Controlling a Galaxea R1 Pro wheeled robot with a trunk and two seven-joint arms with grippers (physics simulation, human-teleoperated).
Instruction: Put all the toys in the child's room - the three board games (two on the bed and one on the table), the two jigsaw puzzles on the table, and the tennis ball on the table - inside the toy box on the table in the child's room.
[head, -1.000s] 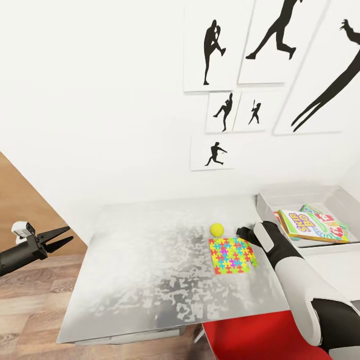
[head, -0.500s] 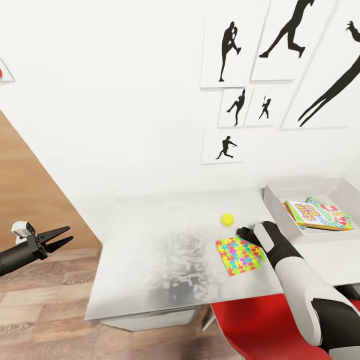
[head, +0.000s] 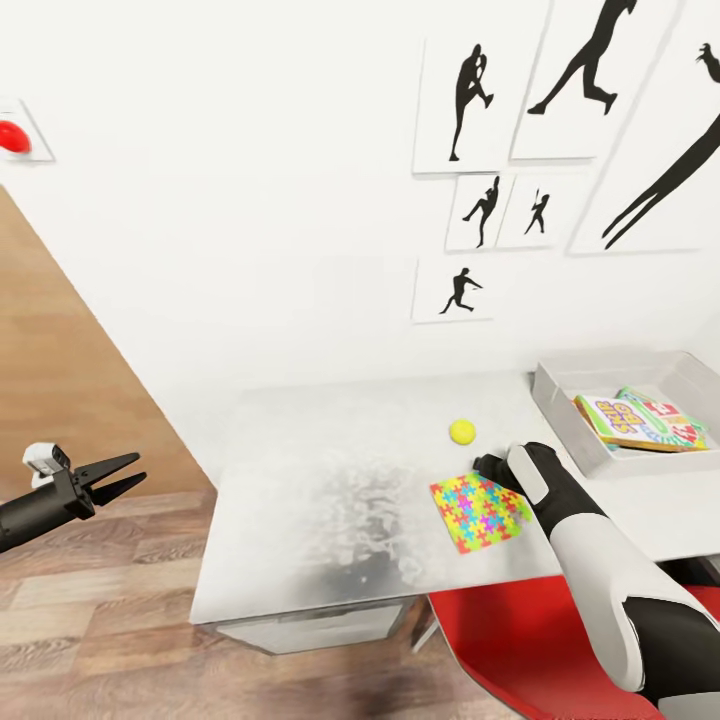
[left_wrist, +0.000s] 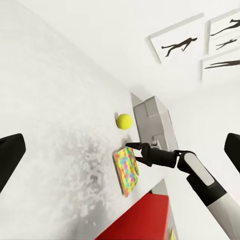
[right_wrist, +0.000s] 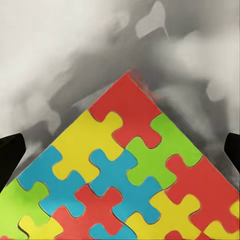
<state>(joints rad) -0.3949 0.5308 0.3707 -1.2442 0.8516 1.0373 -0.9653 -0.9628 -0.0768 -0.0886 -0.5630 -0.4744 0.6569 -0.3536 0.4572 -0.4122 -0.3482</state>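
From my remote seat I see the thin multicolour jigsaw puzzle sheet (head: 480, 512) lying flat on the light grey worktop (head: 330, 480), directly under my right gripper (head: 487, 466); in the right wrist view one corner of the sheet (right_wrist: 125, 170) sits between the two dark fingertips at the frame's edges, so the jaws are spread wide and hold nothing, though whether they touch the sheet I cannot tell. The small yellow-green tennis ball (head: 461, 431) rests on the worktop just beyond the sheet, near the gripper but apart from it. Further right, the shallow grey toy box (head: 560, 400) stands on the worktop with colourful printed board game boxes (head: 640, 422) lying inside; they overlap and are cut off by the bin's wall and the frame edge, so I cannot count them. My left gripper (head: 122, 473) hangs over the wood-plank floor (head: 100, 620), well to the left of the worktop, its black jaws parted in a narrow V and empty. A red chair seat (head: 510, 640) shows below the worktop's near edge, partly behind my right arm. Black baseball-silhouette prints (head: 480, 90) hang on the white wall.
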